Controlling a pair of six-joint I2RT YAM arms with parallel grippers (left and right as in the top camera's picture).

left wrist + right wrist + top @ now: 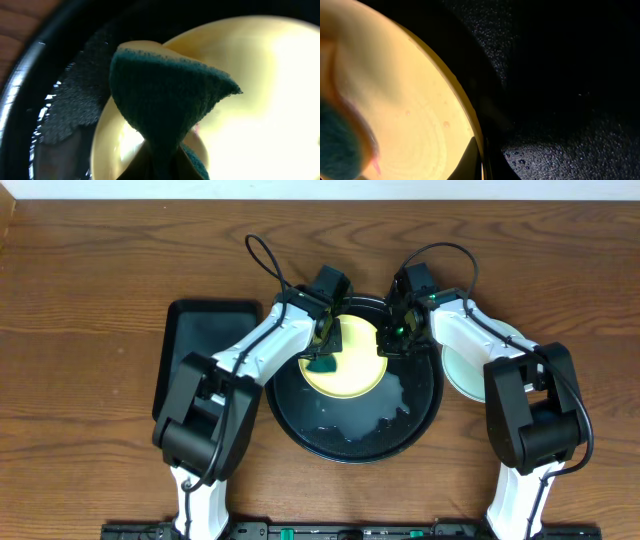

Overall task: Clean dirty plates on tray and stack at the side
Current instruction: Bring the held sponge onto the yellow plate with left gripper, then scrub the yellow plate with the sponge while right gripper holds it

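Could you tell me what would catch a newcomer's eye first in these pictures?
The pale yellow plate on the round black tray at the centre of the table, with both arms over it. The left fingers pinch a green sponge against its left side, while the right fingers clamp its right rim. A mint plate lies right of the tray.

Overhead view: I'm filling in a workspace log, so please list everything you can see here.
table: one, brown wood, under everything.
round tray: one, black, wet, table centre.
rectangular tray: one, black, left of the round tray.
yellow plate: one, pale yellow, in the round tray's upper half.
sponge: one, green, on the yellow plate's left side.
mint plate: at least one, pale mint, right of the round tray, partly hidden.
left gripper: one, black, shut on the sponge.
right gripper: one, black, shut on the yellow plate's right rim.
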